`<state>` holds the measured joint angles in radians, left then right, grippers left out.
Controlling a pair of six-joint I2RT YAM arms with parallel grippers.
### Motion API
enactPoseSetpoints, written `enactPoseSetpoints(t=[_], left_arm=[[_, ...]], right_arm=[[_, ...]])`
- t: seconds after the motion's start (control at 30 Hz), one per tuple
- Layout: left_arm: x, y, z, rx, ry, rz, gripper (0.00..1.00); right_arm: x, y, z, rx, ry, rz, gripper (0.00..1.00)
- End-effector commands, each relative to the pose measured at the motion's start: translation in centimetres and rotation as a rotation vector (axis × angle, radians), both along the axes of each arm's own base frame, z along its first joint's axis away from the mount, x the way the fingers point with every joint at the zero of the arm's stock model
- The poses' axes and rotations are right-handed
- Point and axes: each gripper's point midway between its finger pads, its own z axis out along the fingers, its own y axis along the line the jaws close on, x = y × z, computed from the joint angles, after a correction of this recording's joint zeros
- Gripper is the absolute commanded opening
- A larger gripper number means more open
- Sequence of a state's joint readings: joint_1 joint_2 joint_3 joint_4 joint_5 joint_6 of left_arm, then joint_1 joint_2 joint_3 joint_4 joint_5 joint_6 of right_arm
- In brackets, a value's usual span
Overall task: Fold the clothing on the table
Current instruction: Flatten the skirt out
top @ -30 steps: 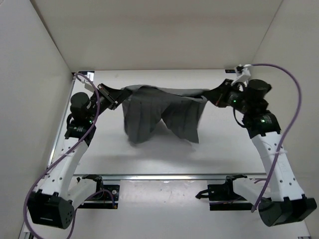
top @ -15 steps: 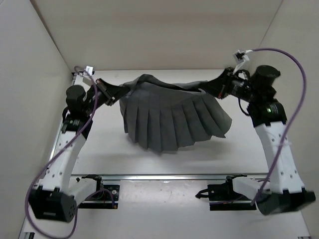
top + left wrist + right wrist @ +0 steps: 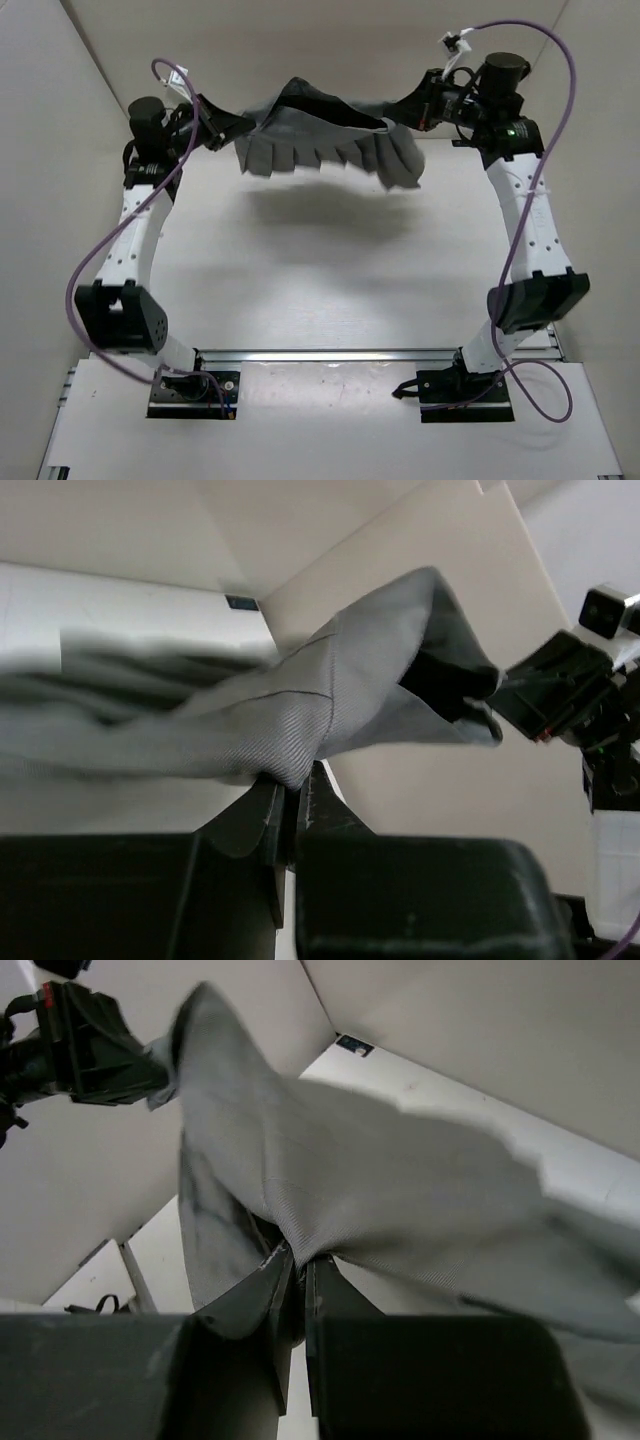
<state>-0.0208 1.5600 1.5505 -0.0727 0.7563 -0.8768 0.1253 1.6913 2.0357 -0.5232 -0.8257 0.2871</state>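
Since the earlier frames both arms have risen and reached toward 12 o'clock. The clothing no longer drapes low over the table. It now hangs stretched between the two grippers, with its shadow cast on the surface below.

Left gripper: the jaws are almost closed and pinch a bunched edge of the cloth. In the top view it sits at about 11 o'clock.

Right gripper: the jaws are almost closed and pinch the opposite edge, at about 1 o'clock.

The cloth spans the gap between them along the far side at 12 o'clock, with its pleated hem pointing toward 6 o'clock.

Judgement: this is a lift-and-spread step. The pleats are opened out, so the garment can probably be laid flat next. No fold has been made yet.

Limits of view:
- Both wrist views show the cloth blurred near the lens.
- The number of layers in each pinch cannot be told.
- The upper edge gapes open, and the layer behind it is hidden.
- Whether any hem tip touches the table cannot be confirmed, though the separate shadow suggests it is clear.
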Motion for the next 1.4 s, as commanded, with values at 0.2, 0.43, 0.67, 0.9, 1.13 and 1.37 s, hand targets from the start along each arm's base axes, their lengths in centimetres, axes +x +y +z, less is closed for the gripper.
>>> enactPoseSetpoints(t=[0.2,0.43,0.67,0.9,1.13,1.37], left_arm=[[-11.8,-2.2,-20.1,0.058,0.307,-0.046,0.00],[-20.0,-1.8,-33.0,0.094,0.592,-0.063,0.53],[-21.9,-0.9,-32.8,0.165,0.566,-0.019,0.67],[-23.6,-0.3,-35.2,0.177,0.629,0.012,0.66],[-24.4,-0.6,-36.0,0.192,0.645,0.009,0.53],[-25.3,-0.5,-36.8,0.202,0.654,0.000,0.20]], right_arm=[[-4.3,-1.5,-18.2,0.036,0.358,0.015,0.00],[-12.8,-1.6,-32.3,-0.093,0.691,-0.112,0.41],[-16.1,-5.2,-33.9,-0.126,0.732,-0.294,0.67],[-19.5,-4.8,-37.0,-0.159,0.872,-0.302,0.67],[-21.8,-3.0,-39.2,-0.162,0.927,-0.261,0.61],[-21.0,-3.1,-39.6,-0.184,0.902,-0.280,0.25]])
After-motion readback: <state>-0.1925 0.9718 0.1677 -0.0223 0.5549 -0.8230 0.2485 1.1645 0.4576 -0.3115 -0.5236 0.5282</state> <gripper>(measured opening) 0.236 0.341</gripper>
